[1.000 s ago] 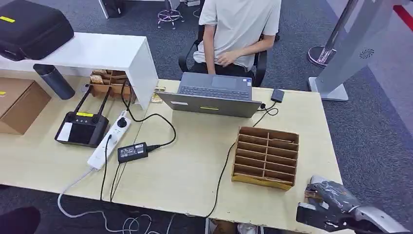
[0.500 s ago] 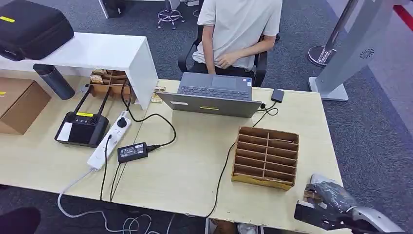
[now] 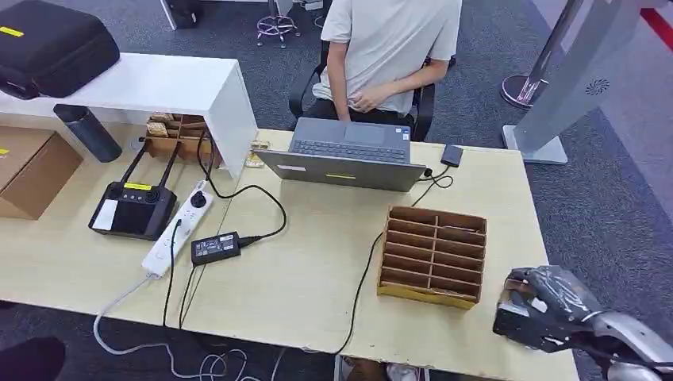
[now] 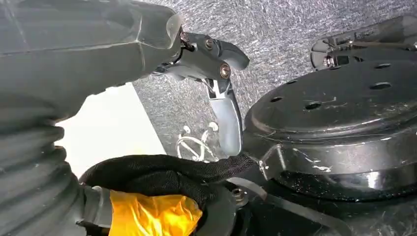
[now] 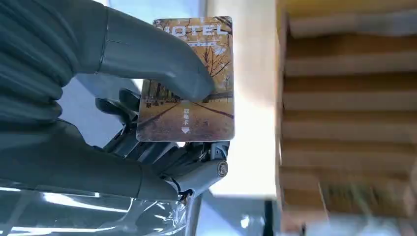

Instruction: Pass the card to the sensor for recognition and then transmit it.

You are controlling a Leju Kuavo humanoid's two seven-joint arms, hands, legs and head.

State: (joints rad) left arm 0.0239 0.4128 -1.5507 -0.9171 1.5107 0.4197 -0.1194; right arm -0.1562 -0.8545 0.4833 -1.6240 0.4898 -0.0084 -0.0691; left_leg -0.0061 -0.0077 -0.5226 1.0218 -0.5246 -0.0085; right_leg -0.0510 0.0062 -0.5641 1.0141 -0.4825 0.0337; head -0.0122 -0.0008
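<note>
My right hand (image 3: 548,316) hovers at the table's near right corner, just right of the cardboard slot box (image 3: 434,255). It pinches a brown hotel card (image 5: 189,83) between thumb and fingers; in the head view a sliver of the card (image 3: 516,287) peeks out at the hand's far side. A small black box (image 3: 452,155) on a cable lies by the laptop's right end at the far table edge. My left hand (image 4: 206,54) hangs over the carpet with its fingers apart and nothing in it.
An open laptop (image 3: 345,155) stands at the far edge, with a seated person (image 3: 389,48) behind it. To the left lie a power strip (image 3: 178,228), an adapter (image 3: 216,248), a black controller with antennas (image 3: 133,208) and a white shelf (image 3: 159,87). A grey stand (image 3: 571,79) rises far right.
My right hand with the card has risen a little and shifted slightly right, coming level with the table's near right corner. The person has shifted slightly.
</note>
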